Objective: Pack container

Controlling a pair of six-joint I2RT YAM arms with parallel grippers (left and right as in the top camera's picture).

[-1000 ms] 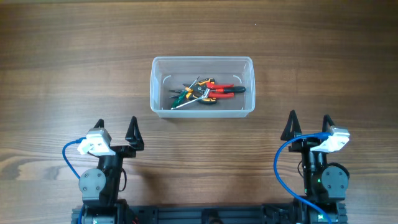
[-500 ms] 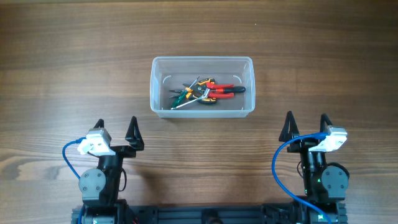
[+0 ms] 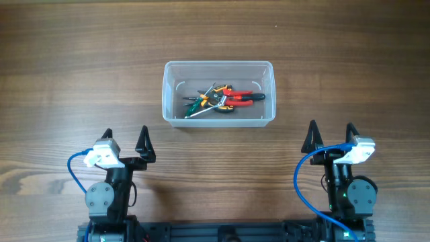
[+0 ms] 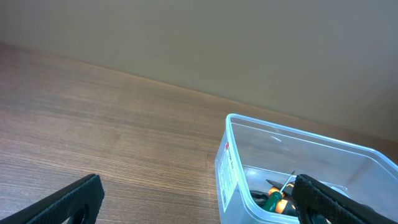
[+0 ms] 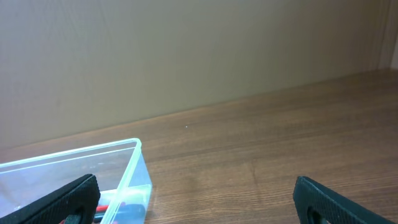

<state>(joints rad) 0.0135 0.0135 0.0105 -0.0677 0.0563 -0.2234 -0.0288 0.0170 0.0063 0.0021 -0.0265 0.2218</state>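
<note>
The wooden table [image 3: 67,54] is filling the overhead view, and only the wrist cameras are showing the plain beige wall [image 5: 186,50] rising behind it. The container [image 3: 165,94] is sitting upright on the table, well apart from both grippers. It is lying forward and to the right of the left gripper [image 3: 125,134], and forward and to the left of the right gripper [image 3: 331,131]. Both grippers are holding their fingers spread wide, with nothing between them.

The left wrist camera is catching the container's left end, with a sticker on the short wall. The right wrist camera is catching only its right-hand corner. From overhead, a small pile of hand tools [image 3: 213,101] is lying inside the container, with red-handled pliers [image 3: 243,96] among them. The left wrist view is picking out a green-handled screwdriver [image 4: 273,200] through the open top, which the right wrist view is not showing.
</note>
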